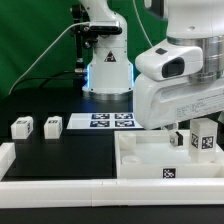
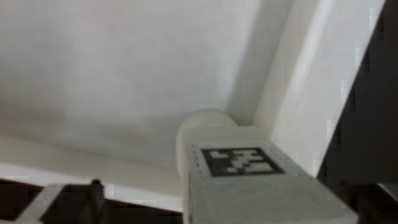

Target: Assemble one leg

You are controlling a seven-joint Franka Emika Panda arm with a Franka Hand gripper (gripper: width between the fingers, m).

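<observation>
You have the hand [image 1: 183, 137] low over the white tray-like piece [image 1: 140, 160], close to its raised rim at the exterior view's right. It is open at 1 leg [image 2: 238, 170], a white block with a black-and-white tag. 2 more legs [image 1: 36, 126] sit well apart on the open black tabletop [image 1: 70, 150] at the left.

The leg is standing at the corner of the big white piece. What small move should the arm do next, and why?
Probably close the fingers on the leg and begin turning it into the corner. The wrist view shows the leg upright, tight in the corner of the large white piece, right below the camera. The fingers do not grip it yet.
</observation>
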